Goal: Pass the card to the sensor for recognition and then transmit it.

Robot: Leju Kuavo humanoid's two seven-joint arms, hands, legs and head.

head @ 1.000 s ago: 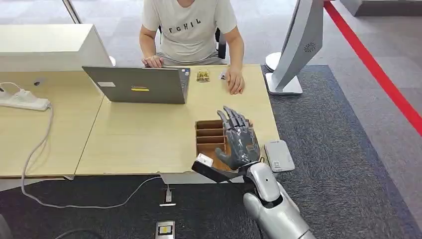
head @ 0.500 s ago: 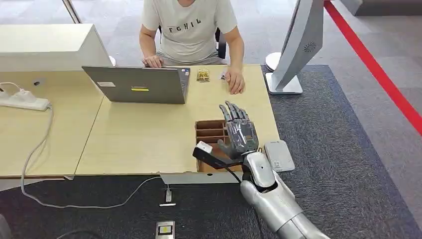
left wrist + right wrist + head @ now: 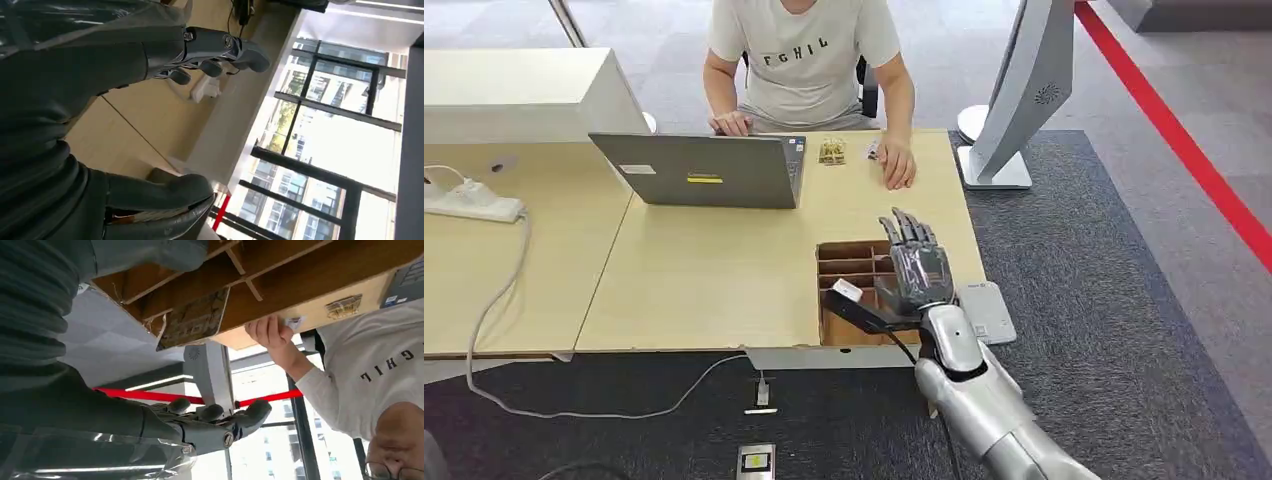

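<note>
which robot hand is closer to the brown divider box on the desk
Right. The right hand is raised directly over the divider box, fingers spread. The left hand appears in its wrist view near a white power strip, away from the box.

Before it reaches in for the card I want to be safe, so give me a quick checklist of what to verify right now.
1. Right hand empty, fingers apart: ok.
2. Right hand positioned over the wooden box: ok.
3. Card ready to pick: not confirmed, the right wrist view shows a flat printed piece against the box's outer side wall.
4. Sensor reachable: ok, the flat grey unit lies beside the box at the table edge, nothing on it.
5. Person's hand away from the box: ok, it rests further up the table.
6. Left hand free: ok, it holds nothing.
</note>
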